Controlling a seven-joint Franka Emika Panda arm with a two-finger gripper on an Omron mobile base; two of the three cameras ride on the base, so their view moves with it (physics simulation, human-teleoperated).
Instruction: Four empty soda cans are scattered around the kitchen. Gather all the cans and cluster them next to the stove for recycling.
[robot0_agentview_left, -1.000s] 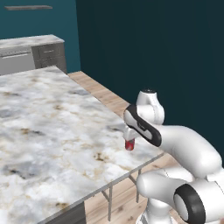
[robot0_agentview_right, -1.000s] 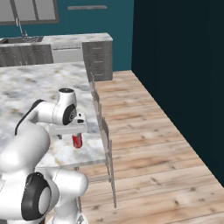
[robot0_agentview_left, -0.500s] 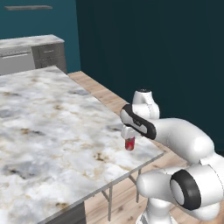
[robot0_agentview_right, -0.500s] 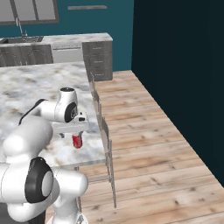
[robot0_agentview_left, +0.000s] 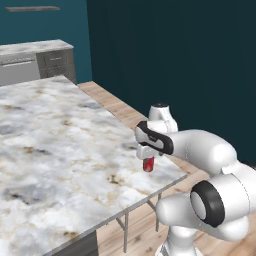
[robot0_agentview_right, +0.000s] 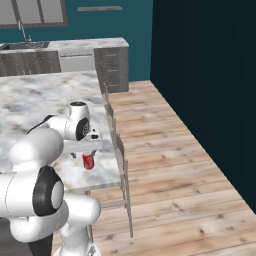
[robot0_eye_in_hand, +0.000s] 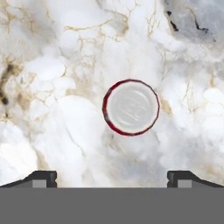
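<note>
One soda can (robot0_eye_in_hand: 131, 107) stands upright on marble desk (robot0_agentview_left: 55, 150), directly under end effector (robot0_eye_in_hand: 112, 177), jaws spread wide, nothing held. Prob light, thin-walled, slick; pinch mid-body, gently, w/o denting.

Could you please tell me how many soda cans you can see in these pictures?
1. One soda can stands upright on the marble counter near its corner, directly beneath the open gripper. Others may be out of view.

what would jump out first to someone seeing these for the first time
A single red soda can stands upright near the corner of a big marble counter. The white arm's open pincer hangs right above it. Seen from the hand, the can's silver top sits ahead of the fingertips, a bit right of their midline.
</note>
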